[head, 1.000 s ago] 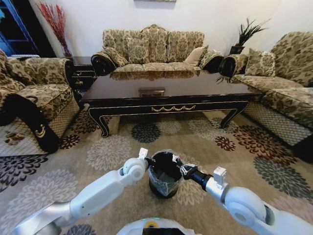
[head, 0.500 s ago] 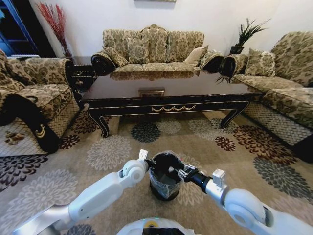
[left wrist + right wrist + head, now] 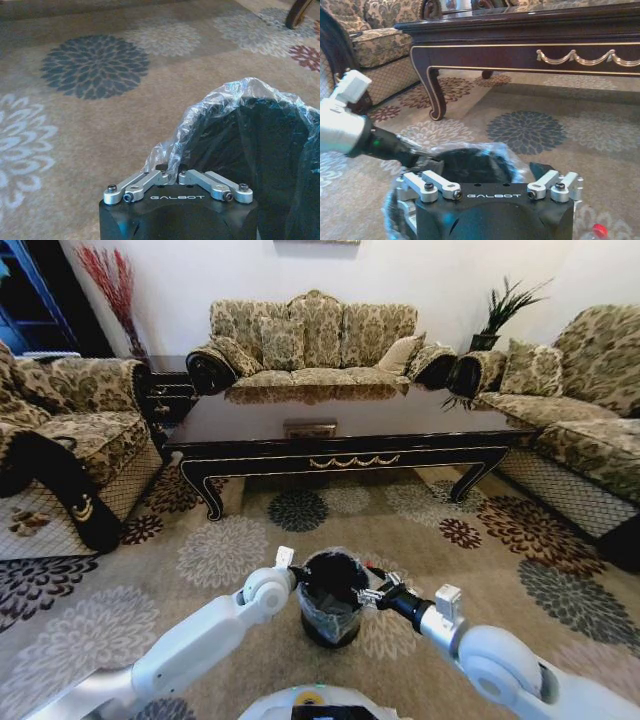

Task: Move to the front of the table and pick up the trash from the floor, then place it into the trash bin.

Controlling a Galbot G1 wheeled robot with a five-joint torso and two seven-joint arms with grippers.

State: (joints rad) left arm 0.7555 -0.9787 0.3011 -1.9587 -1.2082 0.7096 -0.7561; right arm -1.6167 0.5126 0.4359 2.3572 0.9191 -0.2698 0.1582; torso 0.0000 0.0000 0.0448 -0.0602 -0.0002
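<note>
The trash bin stands on the floor, on the carpet in front of the table and well apart from its front rail. Your left gripper sits at the bin's left rim; in its wrist view the fingers are pressed together, pinching the plastic bag folded over the rim. Your right gripper sits at the bin's right rim, fingers spread, nothing seen between them. In the right wrist view a clear bottle with a red cap lies on the carpet just beside the bin. Sofas ring the table.
</note>
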